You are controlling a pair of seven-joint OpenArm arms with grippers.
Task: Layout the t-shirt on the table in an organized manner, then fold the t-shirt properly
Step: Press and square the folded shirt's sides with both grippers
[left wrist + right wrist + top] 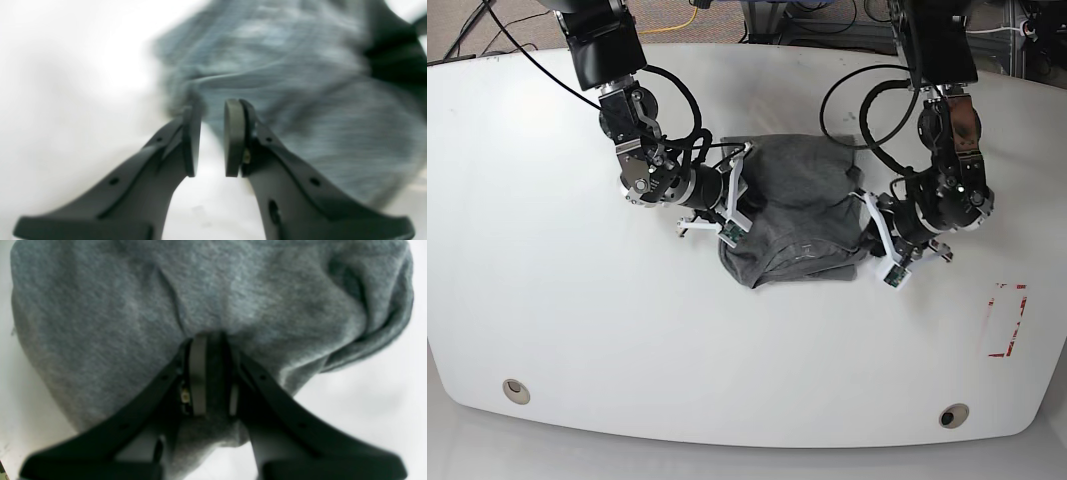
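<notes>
Bunched grey t-shirt (792, 215) sits mid-worktop (577, 330), not yet laid out. Right gripper (213, 373) fingers pinch its left edge; left gripper (211, 133) fingers stand narrowly apart, holding nothing. Spreading and folding remain.

Pretty blurry here, but the left gripper (211, 138) has its pads apart with nothing between them. The grey t-shirt (283, 83) sits just past the fingertips on the white table (73, 83).

The t-shirt (116, 306) is soft, matt heather-grey knit cloth with a faintly fuzzy nap. The counter (577, 330) is smooth, glossy white. The right pincer (215, 373) looks like matt black plastic with pale grey rubbery pads (198, 373); the left pincer (211, 133) looks alike.
</notes>
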